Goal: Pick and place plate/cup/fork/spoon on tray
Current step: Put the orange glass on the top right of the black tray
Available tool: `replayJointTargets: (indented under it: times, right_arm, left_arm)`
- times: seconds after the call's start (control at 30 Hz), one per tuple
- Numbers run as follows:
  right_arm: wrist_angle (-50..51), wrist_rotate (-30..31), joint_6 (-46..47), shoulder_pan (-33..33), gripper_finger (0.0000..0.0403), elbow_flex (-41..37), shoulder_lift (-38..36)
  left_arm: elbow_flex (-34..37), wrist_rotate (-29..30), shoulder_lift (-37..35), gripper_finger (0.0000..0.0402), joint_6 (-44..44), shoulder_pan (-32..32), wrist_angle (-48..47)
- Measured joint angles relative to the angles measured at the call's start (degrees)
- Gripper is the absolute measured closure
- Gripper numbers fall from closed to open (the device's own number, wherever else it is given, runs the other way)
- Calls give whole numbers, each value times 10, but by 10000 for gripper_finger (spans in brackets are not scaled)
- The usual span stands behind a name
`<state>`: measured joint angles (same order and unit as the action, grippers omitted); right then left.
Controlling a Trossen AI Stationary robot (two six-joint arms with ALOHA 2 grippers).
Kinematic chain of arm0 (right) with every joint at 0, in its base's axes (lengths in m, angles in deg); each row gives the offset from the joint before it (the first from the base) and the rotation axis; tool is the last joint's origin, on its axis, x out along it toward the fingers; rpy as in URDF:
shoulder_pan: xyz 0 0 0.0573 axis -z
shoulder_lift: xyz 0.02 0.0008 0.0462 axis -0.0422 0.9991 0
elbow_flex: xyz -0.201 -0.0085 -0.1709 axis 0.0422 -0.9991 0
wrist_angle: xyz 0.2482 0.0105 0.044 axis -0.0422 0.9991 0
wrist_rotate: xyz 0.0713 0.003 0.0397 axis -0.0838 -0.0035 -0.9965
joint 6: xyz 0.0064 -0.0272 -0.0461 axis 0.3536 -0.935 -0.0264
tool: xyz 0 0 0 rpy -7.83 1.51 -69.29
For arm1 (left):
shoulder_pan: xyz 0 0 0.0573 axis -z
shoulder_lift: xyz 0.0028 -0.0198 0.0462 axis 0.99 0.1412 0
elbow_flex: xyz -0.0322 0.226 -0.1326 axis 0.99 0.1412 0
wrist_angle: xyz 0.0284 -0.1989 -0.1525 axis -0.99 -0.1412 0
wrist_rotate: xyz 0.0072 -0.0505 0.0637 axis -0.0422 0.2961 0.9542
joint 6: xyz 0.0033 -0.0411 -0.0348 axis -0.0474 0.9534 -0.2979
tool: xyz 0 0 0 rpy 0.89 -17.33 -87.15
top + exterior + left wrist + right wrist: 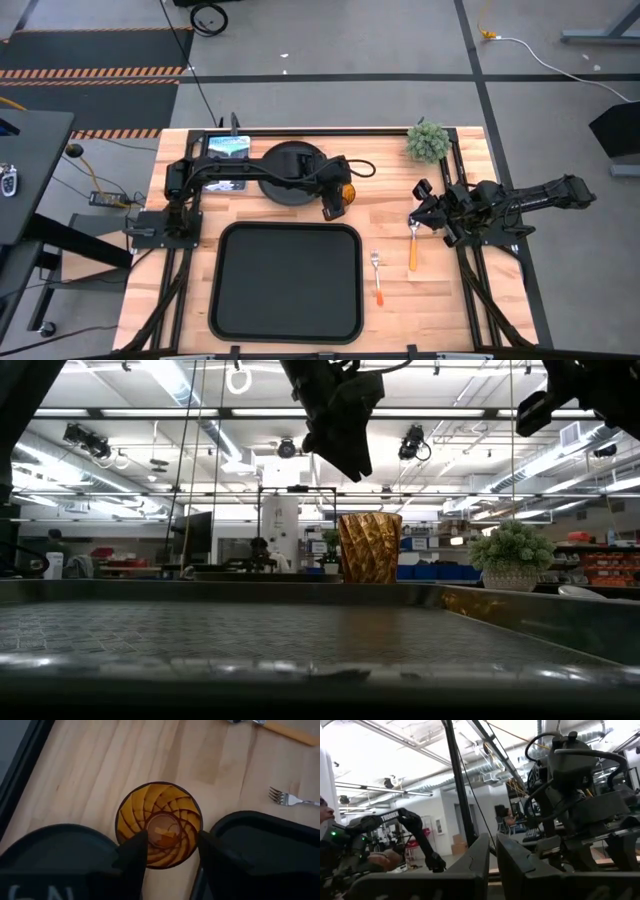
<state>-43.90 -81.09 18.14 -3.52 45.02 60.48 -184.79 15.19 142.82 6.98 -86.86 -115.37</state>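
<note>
The amber cup (159,825) stands upright on its base on the wooden table, between the round black plate (293,172) and the far right corner of the black tray (285,280). My left gripper (170,857) hangs open above the cup; the low view shows its fingertips (352,468) clear of the rim (369,516). The fork (377,275) and the spoon (413,245) lie flat on the table to the right of the tray. My right gripper (418,214) is drawn back at the right near the spoon's bowl, tilted upward, shut and holding nothing.
A small potted plant (428,142) sits at the far right corner of the table. A tablet-like screen (228,148) lies at the far left beside the plate. Bare wood shows between the tray and the right arm's base.
</note>
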Motion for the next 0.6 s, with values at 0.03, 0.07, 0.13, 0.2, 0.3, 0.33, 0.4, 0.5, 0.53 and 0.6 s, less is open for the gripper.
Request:
replayJointTargets:
  times: [0.03, 0.07, 0.13, 0.2, 0.3, 0.33, 0.4, 0.5, 0.53, 0.6]
  right_arm:
    - [0, 2, 0, 0, 362, 0, 0]
    - [0, 7, 0, 0, 362, 0, 0]
    - [0, 15, -1, 0, 362, 0, 0]
    - [0, 22, -1, 0, 362, 0, 2]
    - [1, 24, -11, 0, 362, 0, 8]
    - [1, 24, -14, 0, 362, 0, 10]
    - [2, 24, -21, 0, 362, 0, 15]
    - [7, 24, -36, 0, 362, 0, 22]
    - [11, 24, -40, 0, 362, 0, 25]
    - [25, 24, -41, 0, 362, 0, 30]
  left_arm:
    - [0, 1, 0, 219, 0, 0, 0]
    - [0, 3, 0, 219, 0, -1, 0]
    - [0, 10, 0, 219, 0, -2, 0]
    - [0, 17, 0, 221, 5, -3, 0]
    - [0, 18, 0, 225, 7, -3, 0]
    - [0, 18, 0, 227, 10, -3, 0]
    - [0, 18, 0, 227, 27, -3, 4]
    - [0, 18, 0, 228, 57, -3, 12]
    - [0, 19, 0, 228, 69, -3, 13]
    - [0, 19, 0, 228, 89, -4, 13]
